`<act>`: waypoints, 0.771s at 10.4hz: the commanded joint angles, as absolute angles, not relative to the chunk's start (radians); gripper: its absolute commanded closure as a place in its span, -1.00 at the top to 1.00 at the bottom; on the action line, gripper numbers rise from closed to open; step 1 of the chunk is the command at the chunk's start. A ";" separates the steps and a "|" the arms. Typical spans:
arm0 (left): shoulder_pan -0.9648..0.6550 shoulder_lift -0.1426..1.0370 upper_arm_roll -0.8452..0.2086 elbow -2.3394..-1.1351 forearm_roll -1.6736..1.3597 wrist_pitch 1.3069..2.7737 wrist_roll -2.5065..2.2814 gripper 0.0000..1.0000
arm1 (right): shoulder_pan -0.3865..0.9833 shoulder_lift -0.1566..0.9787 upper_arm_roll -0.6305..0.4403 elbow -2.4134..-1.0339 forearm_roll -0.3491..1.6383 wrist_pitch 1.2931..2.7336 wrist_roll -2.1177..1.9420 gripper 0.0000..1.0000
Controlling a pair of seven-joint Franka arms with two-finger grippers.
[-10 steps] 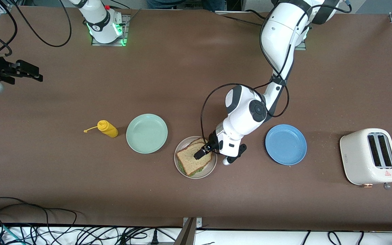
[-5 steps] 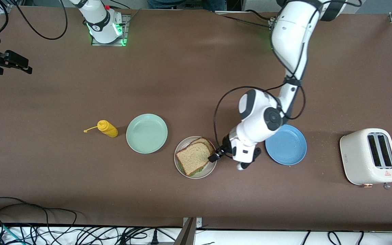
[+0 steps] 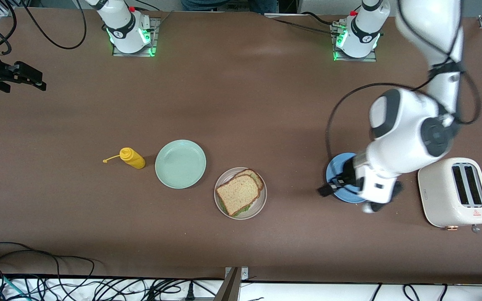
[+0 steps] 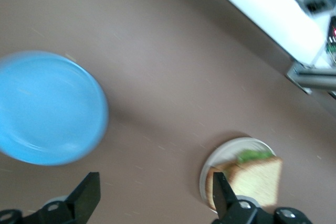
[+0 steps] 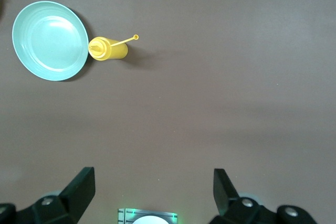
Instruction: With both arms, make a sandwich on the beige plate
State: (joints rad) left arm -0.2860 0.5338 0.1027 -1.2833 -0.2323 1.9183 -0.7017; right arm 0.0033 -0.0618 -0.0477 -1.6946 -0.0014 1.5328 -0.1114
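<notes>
Two slices of brown bread with green lettuce between them are stacked as the sandwich (image 3: 238,195) on the beige plate (image 3: 258,205), which rests on the brown table (image 3: 241,104) well apart from both tools. The left tool (image 3: 334,184) is held in the air over the rim of the blue plate (image 3: 338,163), on the edge nearest the sandwich; its fingers (image 4: 88,198) are spread wide apart and nothing is held between them. In the left wrist view the blue plate (image 4: 47,107) is seen beside one finger and the sandwich (image 4: 252,178) on the beige plate (image 4: 223,153) just past the other. A white toaster (image 3: 455,192) stands toward the left arm's end of the table, beside the left arm's wrist. The right tool (image 3: 25,77) is held over bare table at the right arm's end, waiting, with its fingers (image 5: 81,187) released and empty. From it, the mint green plate (image 5: 50,40) and the yellow squeeze bottle (image 5: 107,49) are seen lying just beside each other, between that tool and the sandwich.
</notes>
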 commanded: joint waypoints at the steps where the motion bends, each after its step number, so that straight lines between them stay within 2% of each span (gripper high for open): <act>1: -0.212 0.439 0.091 -1.310 -0.106 1.827 -0.576 1.00 | -0.002 -0.071 -0.044 -1.698 -0.003 1.546 -0.091 1.00; 4: -0.135 0.359 0.094 -1.307 -0.055 1.723 -0.367 1.00 | -0.002 -0.072 -0.049 -1.697 -0.002 1.539 -0.087 1.00; 6: -0.103 0.302 0.094 -1.316 -0.066 1.558 -0.226 1.00 | -0.002 -0.072 -0.051 -1.697 0.002 1.548 -0.087 1.00; 8: -0.085 0.273 0.092 -1.330 -0.074 1.543 -0.206 1.00 | -0.002 -0.072 -0.051 -1.697 0.008 1.546 -0.089 1.00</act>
State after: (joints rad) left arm -0.0998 0.3127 0.1053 -1.2878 -0.0898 1.5497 -0.2421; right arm 0.0027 -0.0618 -0.0521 -1.6939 -0.0003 1.5421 -0.0995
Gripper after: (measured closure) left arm 0.000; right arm 0.000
